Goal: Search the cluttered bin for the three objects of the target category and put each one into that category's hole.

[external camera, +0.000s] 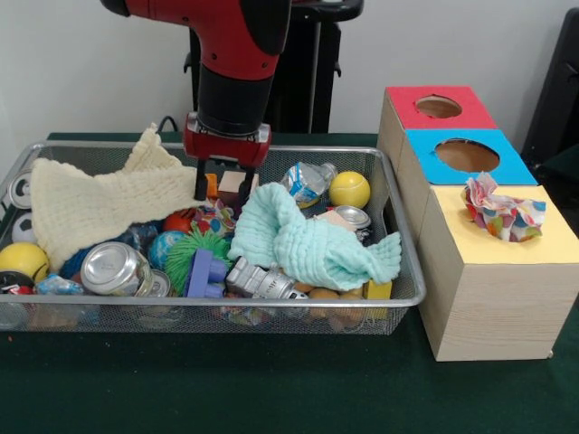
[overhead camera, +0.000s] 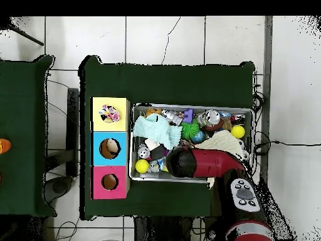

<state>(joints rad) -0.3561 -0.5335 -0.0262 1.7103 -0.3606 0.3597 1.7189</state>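
Note:
The wire mesh bin [external camera: 271, 307] is full of clutter; it also shows in the overhead view [overhead camera: 191, 105]. One polka-dot cloth [external camera: 504, 212] sits bunched in the hole of the yellow-faced cube [external camera: 543, 244], also seen from overhead [overhead camera: 110, 113]. My gripper [external camera: 223, 188] hangs low in the bin's middle, fingers apart, empty, just above a small patch of dotted cloth [external camera: 213, 218] between the cream and mint cloths. In the overhead view the arm [overhead camera: 200, 162] hides the gripper. No other dotted cloth shows.
A cream waffle cloth [external camera: 99, 203] lies at the bin's left and a mint-green cloth [external camera: 308, 240] at its middle right. Cans, balls, a water bottle [external camera: 306, 181], a wood block [external camera: 233, 183] and a purple brick [external camera: 206, 271] lie around. The blue [external camera: 507, 167] and red [external camera: 403, 113] cubes stand behind the yellow one.

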